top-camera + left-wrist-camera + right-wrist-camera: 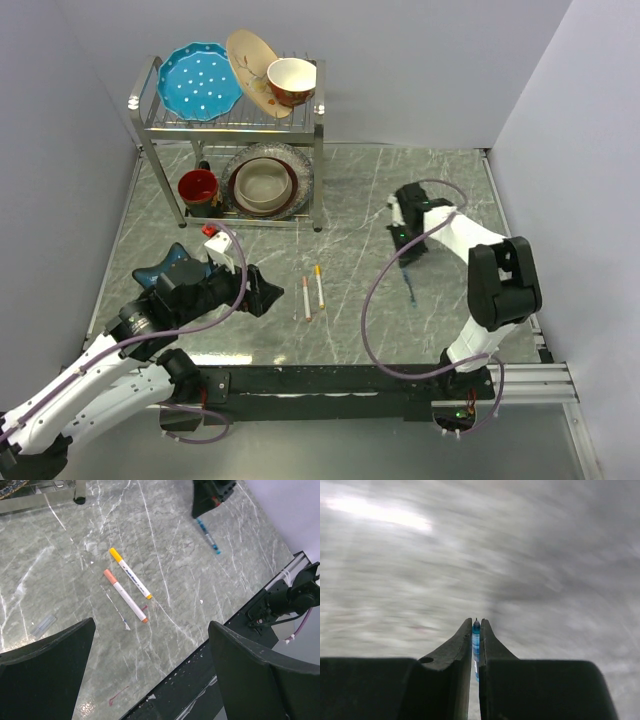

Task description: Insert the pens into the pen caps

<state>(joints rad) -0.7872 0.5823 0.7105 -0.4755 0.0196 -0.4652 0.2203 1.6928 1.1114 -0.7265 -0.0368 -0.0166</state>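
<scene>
Two white-barrelled pens lie side by side mid-table (307, 298) (319, 285). In the left wrist view one (132, 576) has a yellow cap (115, 555) and the other (125, 596) has a peach cap (108, 574); both have small orange far ends. My left gripper (268, 292) hangs wide open and empty just left of them, also in its own view (150, 680). My right gripper (404, 255) is shut on the blue pen (476, 642), whose tip pokes past the fingertips. The blue pen also shows in the top view (412, 283) and the left wrist view (208, 536).
A metal dish rack (318, 150) with plates, bowls and a red mug (197, 187) stands at the back left. A dark blue star-shaped dish (170, 265) sits by my left arm. A small clear plastic piece (44, 625) lies left of the pens. The black front rail (330, 380) borders the table.
</scene>
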